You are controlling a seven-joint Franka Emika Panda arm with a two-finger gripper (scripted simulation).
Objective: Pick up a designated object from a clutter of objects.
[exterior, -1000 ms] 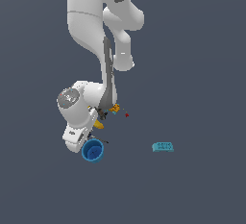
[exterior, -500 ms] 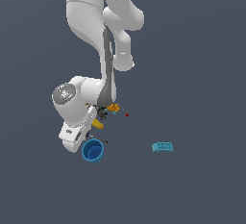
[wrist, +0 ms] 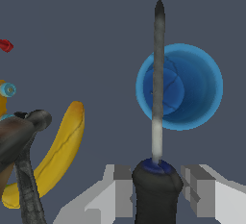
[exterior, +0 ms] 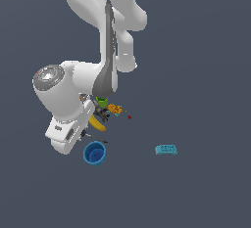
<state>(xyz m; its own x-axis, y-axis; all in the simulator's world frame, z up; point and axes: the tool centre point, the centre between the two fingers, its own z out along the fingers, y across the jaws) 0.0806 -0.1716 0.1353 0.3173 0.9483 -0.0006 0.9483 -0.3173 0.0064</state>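
Note:
In the wrist view the screwdriver (wrist: 157, 122) has its black-and-blue handle between my gripper's (wrist: 157, 177) two grey fingers (wrist: 119, 189), which press against both sides of it. Its thin dark shaft points away, crossing over the blue cup (wrist: 192, 88) below. The banana (wrist: 60, 153) and the dark hammer head (wrist: 21, 131) lie off to one side. In the exterior view the gripper (exterior: 82, 134) hangs beside the banana (exterior: 97, 123), and the screwdriver shaft (exterior: 98, 140) shows as a thin dark line just above the blue cup (exterior: 94, 153).
A green cup (exterior: 102, 102) and an orange patterned piece (exterior: 114, 108) sit close under the arm. A small red item (exterior: 129, 117) lies nearby, and a teal flat block (exterior: 166, 149) lies apart toward the exterior view's right.
The wrist and hand have shifted toward the exterior view's left and look larger, as if rising toward the camera. The clutter items have stayed in place.

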